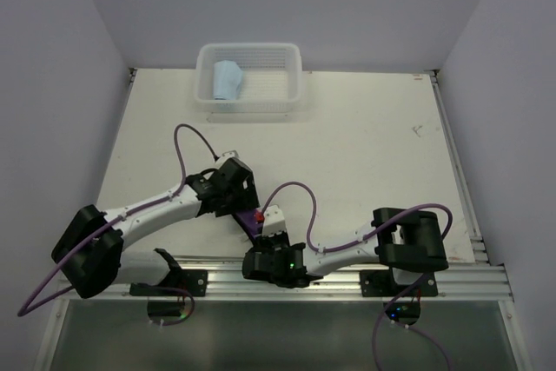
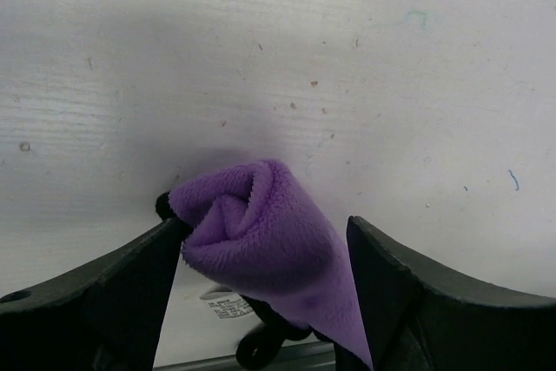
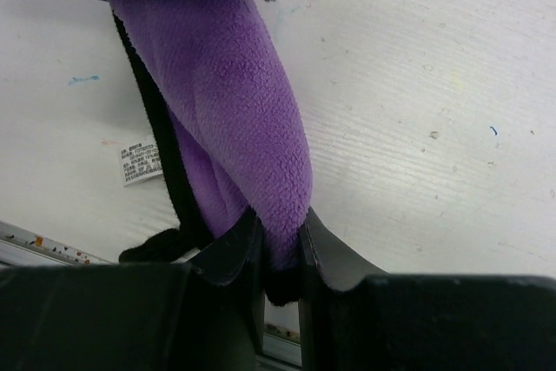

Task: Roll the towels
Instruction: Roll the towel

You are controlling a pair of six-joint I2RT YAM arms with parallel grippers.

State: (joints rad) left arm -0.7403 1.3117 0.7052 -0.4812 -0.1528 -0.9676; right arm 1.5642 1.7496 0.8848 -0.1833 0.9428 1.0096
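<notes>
the purple towel (image 1: pixel 252 220) sits low in the middle of the top view, stretched between the two grippers and mostly hidden by them, over the white table (image 1: pixel 365 136). the right gripper (image 3: pixel 280 230) has its jaws almost closed and pinches one end of this towel. in the right wrist view the purple cloth runs from the upper left of the frame down into the narrow gap between the jaws at lower centre, with its black side showing along the left edge and just under the pinch. a white label (image 3: pixel 141 164) lies flat on the table at centre left of that frame, just left of the cloth. the left gripper (image 2: pixel 265 228) has its jaws spread wide, one on either side of the towel's other end. in the left wrist view that end is curled into a loose roll at lower centre, its spiral facing the camera. the roll touches the jaw at lower left, while a sliver of table shows between it and the tip of the jaw at lower right, so the jaws flank the roll and do not squeeze it. a bit of black cloth pokes out at the roll's upper left edge. the blue towel (image 1: pixel 228 81) lies in the left part of the basket (image 1: pixel 276 82) at top centre of the top view, well apart from both grippers.
</notes>
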